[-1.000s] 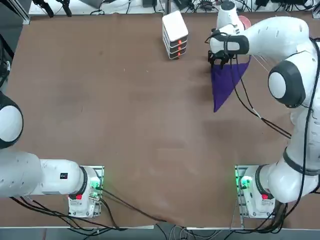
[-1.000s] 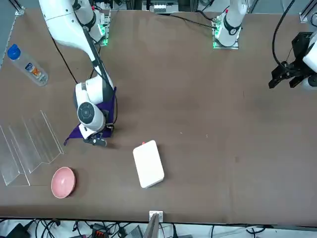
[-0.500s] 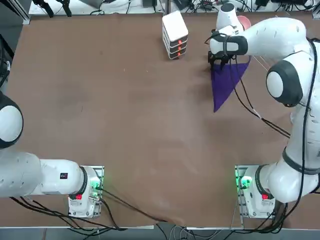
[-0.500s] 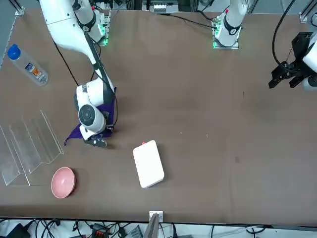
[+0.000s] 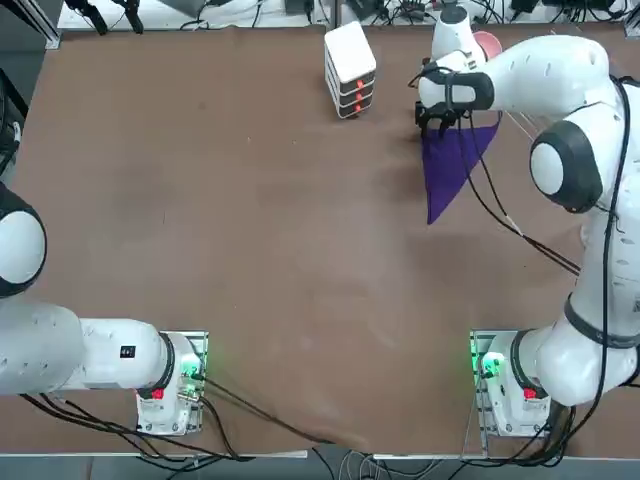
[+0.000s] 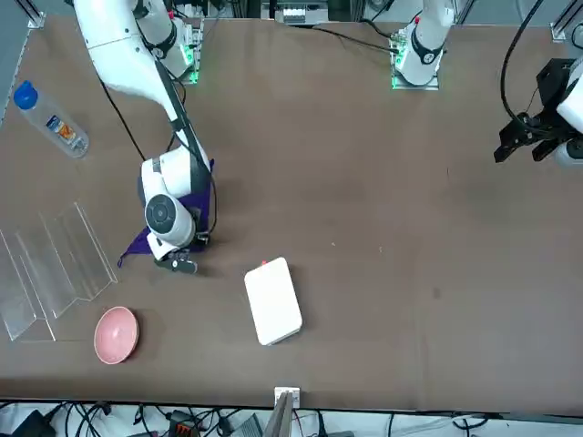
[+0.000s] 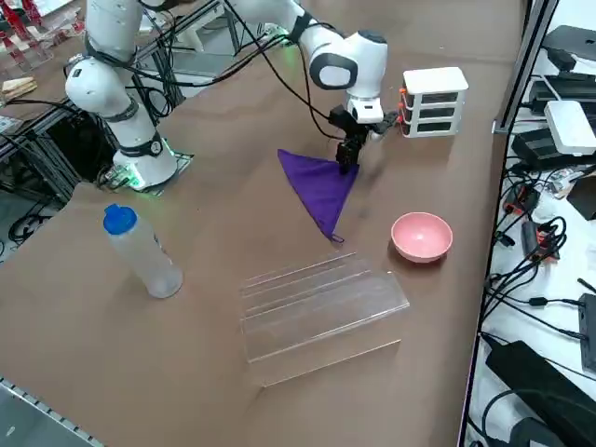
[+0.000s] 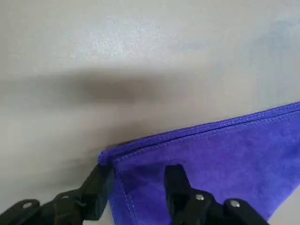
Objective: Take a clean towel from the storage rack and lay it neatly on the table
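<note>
Jaws parted by a moderate gap, straddling a corner of the towel (image 8: 211, 154) without clamping it: one finger (image 8: 98, 190) just outside the hemmed edge, the other (image 8: 176, 185) over the purple cloth. Right gripper (image 7: 348, 155) low over the table (image 5: 250, 250), at the towel's (image 7: 321, 188) corner nearest the white stacked box (image 7: 433, 101). Towel flat on the tabletop as a folded triangle, apart from the storage rack (image 7: 317, 312). Pink bowl (image 7: 422, 236) near towel and rack; plastic bottle (image 7: 140, 251) well off to the side.
</note>
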Controlling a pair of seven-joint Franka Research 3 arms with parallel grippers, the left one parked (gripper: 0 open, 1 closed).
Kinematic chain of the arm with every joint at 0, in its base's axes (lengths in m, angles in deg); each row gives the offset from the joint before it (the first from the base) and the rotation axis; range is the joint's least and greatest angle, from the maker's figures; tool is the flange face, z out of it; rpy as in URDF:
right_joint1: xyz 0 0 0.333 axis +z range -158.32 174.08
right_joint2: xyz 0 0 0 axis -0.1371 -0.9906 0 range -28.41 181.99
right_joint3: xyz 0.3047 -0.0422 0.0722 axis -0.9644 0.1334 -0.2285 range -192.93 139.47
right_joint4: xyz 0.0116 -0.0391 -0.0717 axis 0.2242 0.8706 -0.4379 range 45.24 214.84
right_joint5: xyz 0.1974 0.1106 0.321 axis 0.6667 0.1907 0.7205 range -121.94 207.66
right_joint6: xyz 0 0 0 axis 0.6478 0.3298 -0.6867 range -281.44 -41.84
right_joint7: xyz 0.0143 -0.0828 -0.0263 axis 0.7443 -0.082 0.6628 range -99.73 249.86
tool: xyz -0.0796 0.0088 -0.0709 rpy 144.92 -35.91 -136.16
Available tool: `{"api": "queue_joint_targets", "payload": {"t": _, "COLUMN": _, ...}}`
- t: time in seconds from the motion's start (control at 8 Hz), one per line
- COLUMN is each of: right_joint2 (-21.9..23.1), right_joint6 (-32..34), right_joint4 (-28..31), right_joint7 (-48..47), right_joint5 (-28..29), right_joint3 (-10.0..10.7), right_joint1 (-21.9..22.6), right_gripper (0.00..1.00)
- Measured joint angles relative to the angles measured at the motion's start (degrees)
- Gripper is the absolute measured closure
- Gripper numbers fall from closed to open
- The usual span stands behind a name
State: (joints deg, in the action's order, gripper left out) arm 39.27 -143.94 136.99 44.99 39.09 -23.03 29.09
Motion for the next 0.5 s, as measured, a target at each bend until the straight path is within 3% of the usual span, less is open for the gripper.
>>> {"api": "queue_joint_targets", "payload": {"t": 0.5, "right_joint2": -0.45, "right_joint6": -0.66, "right_joint4": -0.26, "right_joint7": -0.22, "right_joint5": -0.04, "right_joint3": 0.07, "right_joint1": 0.0, "right_gripper": 0.34}}
